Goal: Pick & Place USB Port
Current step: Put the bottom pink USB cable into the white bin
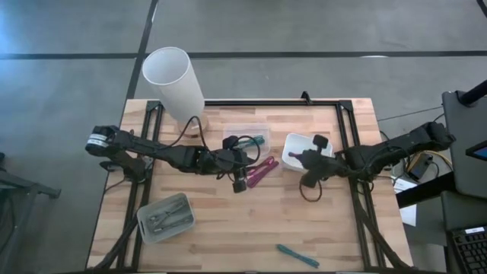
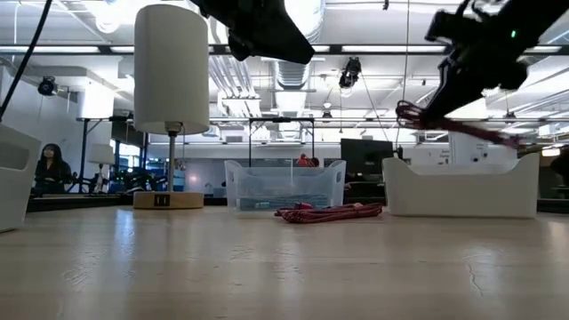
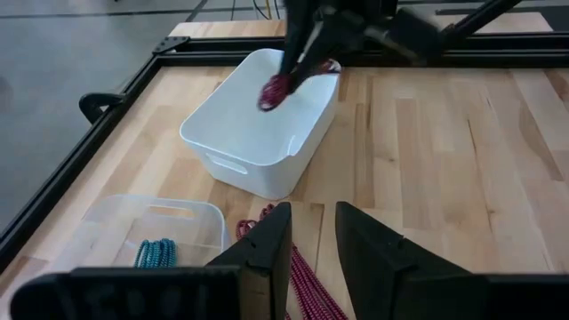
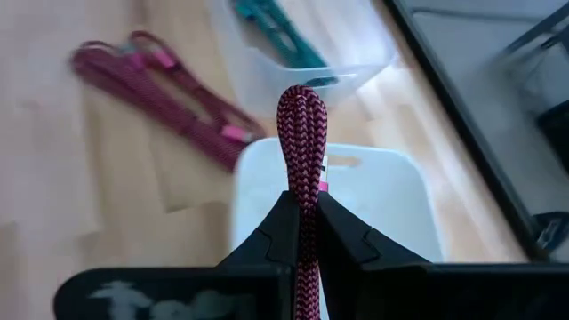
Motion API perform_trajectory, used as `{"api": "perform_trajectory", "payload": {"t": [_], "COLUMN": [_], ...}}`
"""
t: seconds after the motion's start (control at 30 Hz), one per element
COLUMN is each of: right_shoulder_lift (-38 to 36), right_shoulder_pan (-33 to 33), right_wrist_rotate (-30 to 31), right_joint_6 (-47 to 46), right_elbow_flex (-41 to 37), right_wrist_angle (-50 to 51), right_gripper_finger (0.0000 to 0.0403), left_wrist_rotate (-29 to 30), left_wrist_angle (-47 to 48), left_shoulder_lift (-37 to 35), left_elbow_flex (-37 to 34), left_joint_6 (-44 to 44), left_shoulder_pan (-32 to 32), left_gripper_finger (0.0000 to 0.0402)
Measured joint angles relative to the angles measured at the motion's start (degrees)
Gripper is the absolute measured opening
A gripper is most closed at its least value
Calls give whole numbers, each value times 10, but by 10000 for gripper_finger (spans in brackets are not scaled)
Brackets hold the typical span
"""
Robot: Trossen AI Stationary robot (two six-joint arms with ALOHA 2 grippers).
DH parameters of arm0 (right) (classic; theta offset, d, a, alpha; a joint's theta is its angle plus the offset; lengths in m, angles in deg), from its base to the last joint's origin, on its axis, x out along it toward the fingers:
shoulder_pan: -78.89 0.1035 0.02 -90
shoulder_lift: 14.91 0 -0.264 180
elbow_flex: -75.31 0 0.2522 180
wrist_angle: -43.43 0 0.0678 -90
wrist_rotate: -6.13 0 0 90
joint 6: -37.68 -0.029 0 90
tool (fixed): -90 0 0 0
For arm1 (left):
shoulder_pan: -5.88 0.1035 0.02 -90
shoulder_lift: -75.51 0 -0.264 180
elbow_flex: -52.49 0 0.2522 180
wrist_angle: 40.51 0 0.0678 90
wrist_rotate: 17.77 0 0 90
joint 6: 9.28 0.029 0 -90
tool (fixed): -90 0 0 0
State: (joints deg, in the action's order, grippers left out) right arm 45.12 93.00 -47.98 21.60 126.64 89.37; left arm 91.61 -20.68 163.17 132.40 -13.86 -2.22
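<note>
- Above the white bin, the right gripper is closed tight on a folded pink braided cable; the fold stands up between the fingers.
- In the left wrist view, the held cable hangs over the bin's open interior, clear of its floor.
- In the low view, the same cable is lifted above the bin rim.
- No brand, label or readable writing is visible on any item.
- Left gripper: fingers partly open, holding nothing, positioned above the table beside the white bin, over a second pink cable.
- The second pink cable lies on the table between the white bin and the clear bin.
- The clear bin, just beside the white bin, holds a teal cable.
- A white cylinder lamp stands beyond the clear bin, well apart from the white bin.
- A grey tray with dark parts and a teal item lie at the near side of the table, well apart from the white bin.
</note>
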Motion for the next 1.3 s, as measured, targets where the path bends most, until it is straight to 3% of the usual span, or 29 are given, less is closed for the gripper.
{"api": "perform_trajectory", "payload": {"t": [0.17, 0.4, 1.1, 1.3], "right_shoulder_lift": [-23, -23, 133, 161], "right_shoulder_pan": [-53, -101, -108, -108], "right_wrist_rotate": [3, 2, -3, -3], "right_joint_6": [68, 29, -19, -14], "right_elbow_flex": [-68, -110, -107, -92], "right_wrist_angle": [-101, -105, -163, -161], "right_gripper_finger": [18, 22, 24, 51], "left_wrist_rotate": [1, 0, 0, 0], "left_wrist_angle": [0, 0, 0, 0], "left_shoulder_lift": [0, 0, 0, 0], "left_elbow_flex": [0, 0, 0, 0], "left_joint_6": [0, 0, 0, -1], "left_shoulder_pan": [1, 1, 1, 1], "left_gripper_finger": [94, 94, 94, 94]}}
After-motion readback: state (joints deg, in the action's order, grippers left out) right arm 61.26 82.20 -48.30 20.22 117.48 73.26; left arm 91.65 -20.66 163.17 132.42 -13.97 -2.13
